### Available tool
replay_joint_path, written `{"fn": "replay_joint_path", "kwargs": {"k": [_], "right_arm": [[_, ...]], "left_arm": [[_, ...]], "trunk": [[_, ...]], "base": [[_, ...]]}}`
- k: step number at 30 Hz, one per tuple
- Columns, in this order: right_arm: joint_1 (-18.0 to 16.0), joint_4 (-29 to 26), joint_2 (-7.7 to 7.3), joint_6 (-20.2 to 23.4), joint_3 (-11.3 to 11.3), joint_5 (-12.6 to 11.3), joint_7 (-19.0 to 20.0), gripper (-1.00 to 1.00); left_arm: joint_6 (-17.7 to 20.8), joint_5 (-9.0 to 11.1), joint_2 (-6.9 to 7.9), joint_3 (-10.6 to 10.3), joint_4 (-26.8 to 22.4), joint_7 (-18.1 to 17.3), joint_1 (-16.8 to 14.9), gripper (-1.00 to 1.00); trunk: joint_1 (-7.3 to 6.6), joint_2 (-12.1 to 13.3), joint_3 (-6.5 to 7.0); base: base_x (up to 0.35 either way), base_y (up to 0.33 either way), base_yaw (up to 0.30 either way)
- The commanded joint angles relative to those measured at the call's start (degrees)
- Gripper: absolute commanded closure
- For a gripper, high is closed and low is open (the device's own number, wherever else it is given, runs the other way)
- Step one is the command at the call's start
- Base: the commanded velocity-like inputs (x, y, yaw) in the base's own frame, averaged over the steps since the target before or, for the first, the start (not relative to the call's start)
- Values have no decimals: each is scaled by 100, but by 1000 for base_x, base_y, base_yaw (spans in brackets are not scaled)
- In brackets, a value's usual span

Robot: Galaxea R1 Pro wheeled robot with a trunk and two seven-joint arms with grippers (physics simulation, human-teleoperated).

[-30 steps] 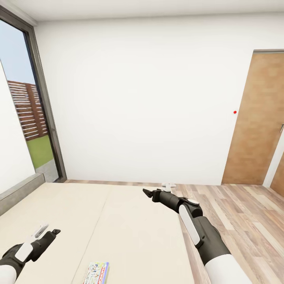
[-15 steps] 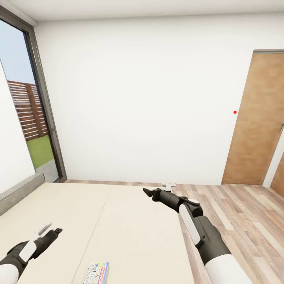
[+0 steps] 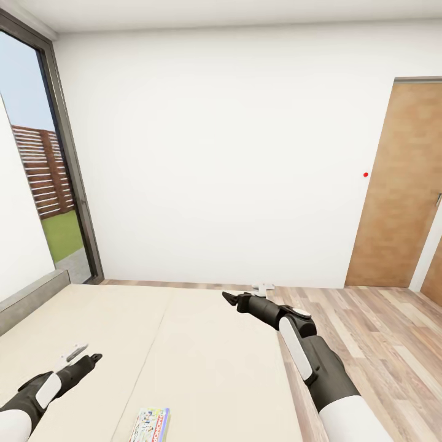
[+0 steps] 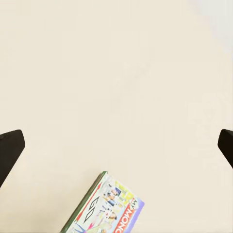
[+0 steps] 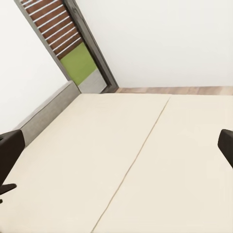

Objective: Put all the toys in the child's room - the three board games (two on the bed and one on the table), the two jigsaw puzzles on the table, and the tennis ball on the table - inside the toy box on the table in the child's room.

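Note:
One board game [image 3: 150,425], a flat box with colourful art and Monopoly lettering, lies on the beige bed [image 3: 184,344] at the near edge of the head view. In the left wrist view the same board game [image 4: 104,209] lies just past my left gripper [image 4: 116,145], which hovers above the mattress, open and holding nothing. In the head view the left gripper [image 3: 95,357] is to the left of the box and a little beyond it. My right gripper [image 3: 226,299] hangs open over the far right part of the bed, its dark fingertips [image 5: 9,150] spread wide.
A grey headboard [image 3: 31,301] runs along the bed's left side below a tall window [image 3: 43,178]. Wooden floor [image 3: 380,331] lies to the right of the bed, with a brown door [image 3: 402,184] in the far wall. A small white part of my right gripper shows against the floor past the bed.
My left arm has reached a little forward and slid a little to the right over the mattress, with its wrist turning. The right arm and the board game have stayed put.

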Motion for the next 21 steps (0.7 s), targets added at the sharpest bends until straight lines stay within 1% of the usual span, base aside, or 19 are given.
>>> {"fn": "replay_joint_path", "kwargs": {"k": [1,5,10,14,21], "right_arm": [[-1,-3,2,34,-8,-29,2,-100],[-1,-4,1,73,-21,-31,1,-100],[-1,-6,-1,377,-43,-31,8,-100],[-1,-10,-4,498,-56,-31,9,-100],[-1,-12,-8,555,-62,-31,10,-100]], "left_arm": [[44,31,1,30,-5,-18,-1,-100],[42,30,6,17,-11,-21,-1,-100],[41,29,8,11,-13,-22,-1,-100],[41,29,9,10,-14,-23,-1,-100],[41,29,10,10,-25,-25,-1,-100]], "trunk": [[2,-5,-3],[2,-5,-3],[2,-5,-4],[2,-5,-21],[2,-5,-77]], "base": [[0,0,0],[0,0,0],[0,0,0],[0,0,0],[0,0,0]]}}
